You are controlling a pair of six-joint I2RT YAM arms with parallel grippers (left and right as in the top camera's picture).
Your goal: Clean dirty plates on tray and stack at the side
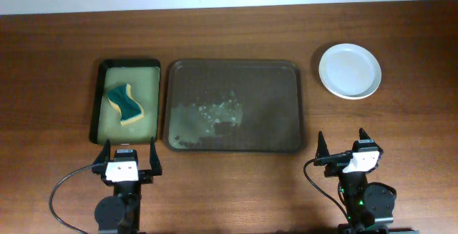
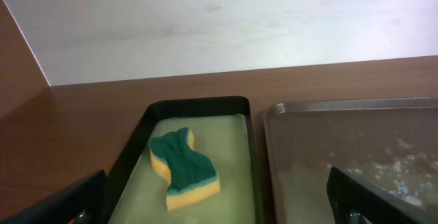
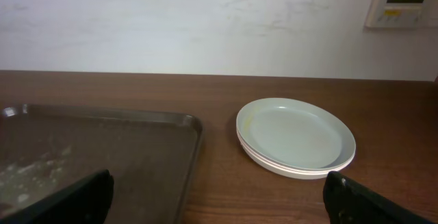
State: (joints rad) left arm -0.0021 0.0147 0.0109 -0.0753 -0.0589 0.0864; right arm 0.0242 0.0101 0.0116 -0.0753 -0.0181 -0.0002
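Nearest, at six o'clock, left tool (image 1: 130,147) and right tool (image 1: 341,135) rest spread wide and empty, I judge because the job looks done. Round white shallow plates (image 1: 350,71) sit stacked at two o'clock on the wooden bench (image 1: 236,191), off the large dark brown rectangular tray (image 1: 268,98), which holds only suds (image 1: 215,112).

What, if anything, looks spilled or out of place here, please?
Only the tray stands out: a wet, foamy patch lies on its left-centre floor. The plates sit neatly stacked to its right, and the sponge lies in the smaller tray.
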